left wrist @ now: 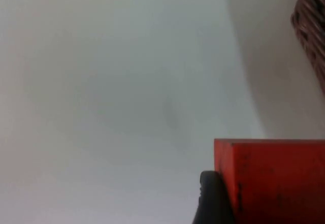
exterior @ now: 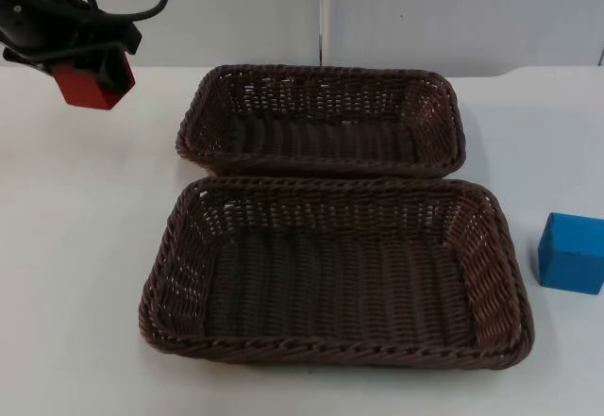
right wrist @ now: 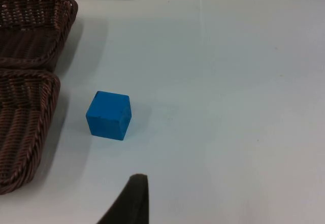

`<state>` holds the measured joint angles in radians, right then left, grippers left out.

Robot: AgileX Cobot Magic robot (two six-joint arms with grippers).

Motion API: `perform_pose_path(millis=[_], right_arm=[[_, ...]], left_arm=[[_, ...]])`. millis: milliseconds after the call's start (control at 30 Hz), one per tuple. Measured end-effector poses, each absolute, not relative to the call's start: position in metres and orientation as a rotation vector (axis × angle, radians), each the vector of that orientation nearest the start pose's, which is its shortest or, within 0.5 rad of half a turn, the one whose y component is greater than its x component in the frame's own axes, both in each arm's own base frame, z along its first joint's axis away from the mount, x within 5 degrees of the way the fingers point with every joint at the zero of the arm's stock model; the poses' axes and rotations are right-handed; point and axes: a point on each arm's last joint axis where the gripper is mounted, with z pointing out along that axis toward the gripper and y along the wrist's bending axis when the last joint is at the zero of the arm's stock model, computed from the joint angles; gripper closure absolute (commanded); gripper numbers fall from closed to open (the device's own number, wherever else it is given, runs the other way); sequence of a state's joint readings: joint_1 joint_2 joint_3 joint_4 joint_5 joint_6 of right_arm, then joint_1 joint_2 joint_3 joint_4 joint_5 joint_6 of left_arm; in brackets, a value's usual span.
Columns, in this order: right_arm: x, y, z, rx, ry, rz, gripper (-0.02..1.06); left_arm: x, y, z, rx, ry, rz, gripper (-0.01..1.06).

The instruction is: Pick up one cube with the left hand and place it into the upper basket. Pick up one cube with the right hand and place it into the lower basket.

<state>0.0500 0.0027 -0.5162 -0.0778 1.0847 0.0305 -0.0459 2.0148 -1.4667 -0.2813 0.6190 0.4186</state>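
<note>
Top view: the left gripper is clamped on a red cube aloft, left of the upper basket. Blue cube sits on the surface beside the lower basket — rigid, light-looking, best pinched across flat faces. Right gripper — jaw state unclear.

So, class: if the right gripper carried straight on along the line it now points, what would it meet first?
Probably the white table. In the right wrist view a black fingertip of the right gripper points over bare table; the blue cube sits just off that line, beside the lower basket. Depth is uncertain.
</note>
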Motion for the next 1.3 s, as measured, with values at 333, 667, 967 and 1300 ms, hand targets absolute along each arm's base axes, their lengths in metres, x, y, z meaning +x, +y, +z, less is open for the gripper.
perform_pose_path(millis=[333,667,967,1300], right_arm=[[-0.007,-0.007,0.280,-0.015,2.053,-0.043,-0.01],[-0.007,-0.007,0.280,-0.015,2.053,-0.043,-0.01],[-0.007,-0.007,0.280,-0.015,2.053,-0.043,-0.01],[-0.007,-0.007,0.280,-0.015,2.053,-0.043,-0.01]], left_arm=[[0.434,-0.042,0.194,0.343,2.559,-0.281,1.05],[0.431,-0.073,0.195,0.441,2.530,-0.345,1.05],[0.422,-0.121,0.196,0.572,2.484,-0.372,1.05],[0.413,-0.166,0.199,0.675,2.400,-0.381,1.05]])
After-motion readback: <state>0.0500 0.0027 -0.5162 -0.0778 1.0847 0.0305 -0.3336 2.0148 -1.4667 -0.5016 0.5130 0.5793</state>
